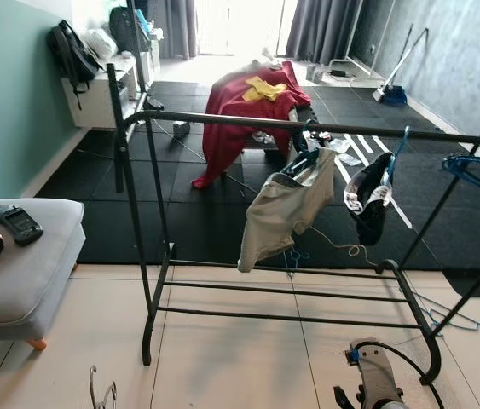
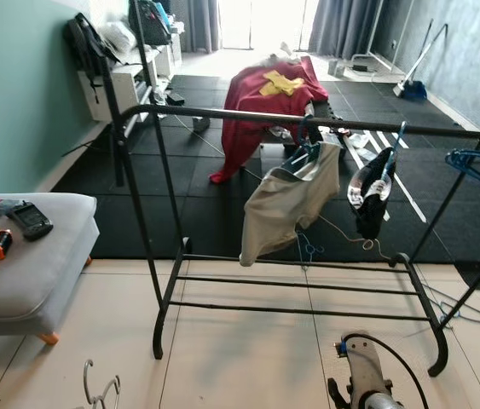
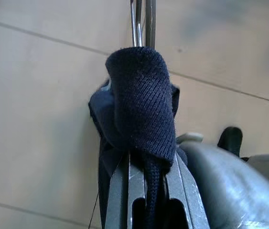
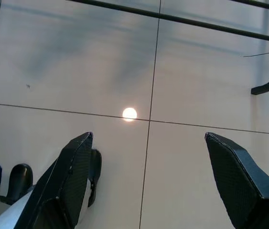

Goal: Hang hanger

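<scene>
Left gripper [image 3: 146, 191] clamps a dark knit garment [image 3: 139, 119] on a hanger [image 3: 141, 21]; right gripper [image 4: 148, 143] gapes wide above floor tiles [image 4: 124, 57].

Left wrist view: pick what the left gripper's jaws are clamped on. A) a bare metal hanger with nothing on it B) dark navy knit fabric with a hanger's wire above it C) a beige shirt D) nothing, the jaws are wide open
B: the left gripper has its jaws closed on dark navy knit fabric, with thin hanger wire rising above it.
</scene>
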You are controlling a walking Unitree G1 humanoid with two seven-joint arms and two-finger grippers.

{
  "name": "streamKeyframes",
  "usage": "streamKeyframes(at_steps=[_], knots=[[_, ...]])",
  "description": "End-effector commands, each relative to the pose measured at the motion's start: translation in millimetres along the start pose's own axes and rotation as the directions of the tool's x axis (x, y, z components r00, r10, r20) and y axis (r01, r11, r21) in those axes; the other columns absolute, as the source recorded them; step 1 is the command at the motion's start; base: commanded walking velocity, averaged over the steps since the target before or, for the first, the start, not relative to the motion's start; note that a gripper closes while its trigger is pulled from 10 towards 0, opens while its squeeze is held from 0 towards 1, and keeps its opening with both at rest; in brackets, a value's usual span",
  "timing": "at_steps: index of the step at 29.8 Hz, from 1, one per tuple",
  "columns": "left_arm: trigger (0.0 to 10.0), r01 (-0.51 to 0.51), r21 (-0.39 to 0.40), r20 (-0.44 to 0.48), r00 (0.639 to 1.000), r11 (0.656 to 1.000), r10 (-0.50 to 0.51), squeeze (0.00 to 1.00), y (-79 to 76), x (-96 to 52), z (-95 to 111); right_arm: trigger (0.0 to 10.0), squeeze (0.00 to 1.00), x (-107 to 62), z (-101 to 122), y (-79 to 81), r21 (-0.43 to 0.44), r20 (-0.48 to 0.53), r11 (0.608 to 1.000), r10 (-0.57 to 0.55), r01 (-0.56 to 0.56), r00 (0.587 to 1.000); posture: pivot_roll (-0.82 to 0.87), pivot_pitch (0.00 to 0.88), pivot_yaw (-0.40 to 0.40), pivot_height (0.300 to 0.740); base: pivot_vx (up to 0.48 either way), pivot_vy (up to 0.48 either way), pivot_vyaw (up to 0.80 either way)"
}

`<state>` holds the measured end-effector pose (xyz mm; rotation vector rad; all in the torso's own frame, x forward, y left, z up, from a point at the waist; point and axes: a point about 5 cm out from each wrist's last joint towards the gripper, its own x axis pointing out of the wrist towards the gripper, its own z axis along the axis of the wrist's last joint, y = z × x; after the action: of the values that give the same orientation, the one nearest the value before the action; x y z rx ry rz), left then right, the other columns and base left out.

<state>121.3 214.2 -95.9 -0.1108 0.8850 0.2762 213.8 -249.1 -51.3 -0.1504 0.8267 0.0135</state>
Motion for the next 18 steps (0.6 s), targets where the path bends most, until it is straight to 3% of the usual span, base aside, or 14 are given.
streamKeyframes(at_steps=[1, 6, 8, 9, 10, 11, 13, 14, 16, 18], knots=[[10.0, 0.004, 0.025, 0.011, 1.000, 1.000, -0.004, 0.00, 3.5, 0.3, 3, 10.0, 0.00, 0.3, 3, -1.6, 0.017, 0.006, 1.000, 0.004, -0.005, 1.000, 0.00, 0.000, -0.039, 0.740, 0.000, 0.000, 0.00], [10.0, 0.045, 0.100, 0.070, 0.996, 0.994, -0.052, 0.00, -0.3, 3.5, 17, 10.0, 0.00, 1.4, 9, 0.3, 0.020, 0.024, 0.999, 0.048, -0.048, 0.999, 0.00, 0.000, -0.041, 0.740, 0.000, 0.000, 0.00], [10.0, 0.085, 0.138, 0.147, 0.983, 0.987, -0.105, 0.00, -3.1, 7.0, 37, 10.0, 0.00, 2.6, 17, 2.6, 0.033, 0.054, 0.994, 0.100, -0.102, 0.993, -0.01, 0.000, -0.039, 0.740, 0.000, 0.000, 0.00], [10.0, 0.085, 0.138, 0.147, 0.983, 0.987, -0.105, 0.00, -3.1, 7.0, 37, 10.0, 0.00, 2.6, 17, 2.6, 0.033, 0.054, 0.994, 0.100, -0.102, 0.993, -0.01, 0.000, -0.039, 0.740, 0.000, 0.000, 0.00], [10.0, 0.115, 0.171, 0.203, 0.968, 0.979, -0.149, 0.00, -5.2, 8.7, 54, 10.0, 0.00, 3.3, 25, 3.7, 0.036, 0.078, 0.990, 0.136, -0.139, 0.988, -0.01, 0.000, -0.038, 0.740, 0.000, 0.000, 0.00], [10.0, 0.115, 0.171, 0.203, 0.968, 0.979, -0.149, 0.00, -5.2, 8.7, 54, 10.0, 0.00, 3.3, 25, 3.7, 0.036, 0.078, 0.990, 0.136, -0.139, 0.988, -0.01, 0.000, -0.038, 0.740, 0.000, 0.000, 0.00], [10.0, 0.157, 0.278, 0.348, 0.903, 0.948, -0.252, 0.00, -8.1, 7.4, 98, 10.0, 0.00, 4.0, 45, 6.3, -0.011, 0.140, 0.971, 0.237, -0.238, 0.961, -0.01, 0.000, -0.034, 0.740, 0.000, 0.000, 0.00], [10.0, 0.157, 0.278, 0.348, 0.903, 0.948, -0.252, 0.00, -8.1, 7.4, 98, 10.0, 0.00, 4.0, 45, 6.3, -0.011, 0.140, 0.971, 0.237, -0.238, 0.961, -0.01, 0.000, -0.034, 0.740, 0.000, 0.000, 0.00], [10.0, 0.171, 0.359, 0.425, 0.846, 0.918, -0.323, 0.00, -9.3, 2.2, 128, 10.0, 0.00, 3.2, 61, 7.9, -0.067, 0.180, 0.949, 0.315, -0.308, 0.932, -0.01, 0.000, -0.032, 0.740, 0.000, 0.000, 0.00], [10.0, 0.181, 0.409, 0.451, 0.812, 0.894, -0.371, 0.00, -9.3, -1.5, 143, 10.0, 0.00, 1.8, 73, 8.4, -0.107, 0.205, 0.926, 0.377, -0.362, 0.903, -0.02, 0.000, -0.027, 0.740, 0.000, 0.000, 0.00]])
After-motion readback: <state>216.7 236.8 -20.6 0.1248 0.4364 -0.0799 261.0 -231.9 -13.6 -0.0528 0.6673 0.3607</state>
